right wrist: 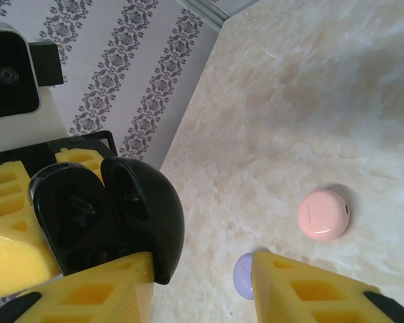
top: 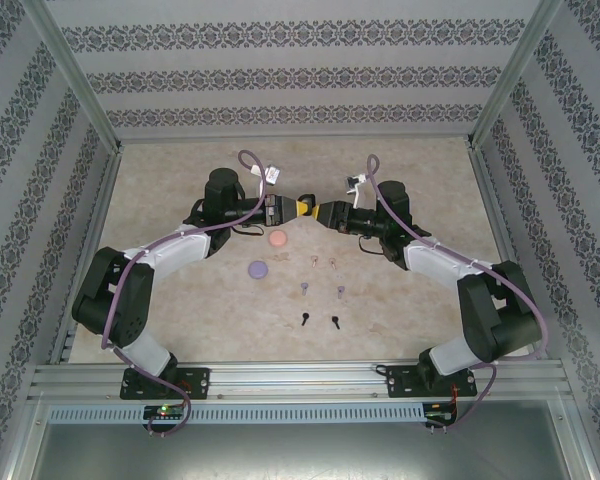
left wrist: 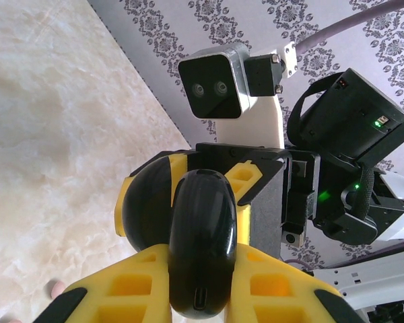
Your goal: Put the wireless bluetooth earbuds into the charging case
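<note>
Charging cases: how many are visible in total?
3. The pink case and the lilac case lie on the table; the black case, open, is held up by the left arm's fingers.

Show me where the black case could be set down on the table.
Bare: the strip between the black case and the back wall; the patch between the earbuds and the right arm; the patch between the lilac case and the left arm. Crowded: the centre, with the pink case, lilac case and six earbuds.
</note>
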Tool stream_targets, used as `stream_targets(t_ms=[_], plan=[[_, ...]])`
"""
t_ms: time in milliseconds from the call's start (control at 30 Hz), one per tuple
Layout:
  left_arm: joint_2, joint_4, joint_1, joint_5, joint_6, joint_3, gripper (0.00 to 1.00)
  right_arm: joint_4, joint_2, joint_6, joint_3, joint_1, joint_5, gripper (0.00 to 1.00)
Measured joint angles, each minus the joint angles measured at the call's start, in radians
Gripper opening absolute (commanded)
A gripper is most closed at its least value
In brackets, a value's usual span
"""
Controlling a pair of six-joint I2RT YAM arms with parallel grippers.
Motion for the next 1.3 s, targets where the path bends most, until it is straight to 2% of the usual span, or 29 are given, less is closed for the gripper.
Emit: stream_targets(t_ms=[400, 800, 900, 967, 1100, 1300], plan=[[0.001, 0.0, -0.009, -0.013, 0.0, 0.0, 0.0, 0.0, 0.011, 0.011, 0.024, -0.001, 0.001, 0.33], [0.018, 0.0, -0.017, -0.028, 0.0, 0.004, 0.0, -0.01, 0.012, 0.025, 0.027, -0.001, -0.002, 0.07], [0.021, 0.0, -0.021, -0.041, 0.0, 0.006, 0.14, -0.027, 0.012, 0.023, 0.032, -0.001, -0.002, 0.05], [0.026, -0.001, -0.022, -0.048, 0.0, 0.01, 0.19, -0.043, 0.012, 0.021, 0.04, -0.001, 0.003, 0.0], [0.027, -0.018, -0.028, -0.078, 0.004, 0.027, 0.31, -0.1, 0.012, 0.0, 0.073, -0.001, 0.017, 0.0], [0.027, -0.079, -0.032, -0.124, 0.029, 0.068, 0.58, -0.182, 0.012, -0.051, 0.134, -0.001, 0.037, 0.0]])
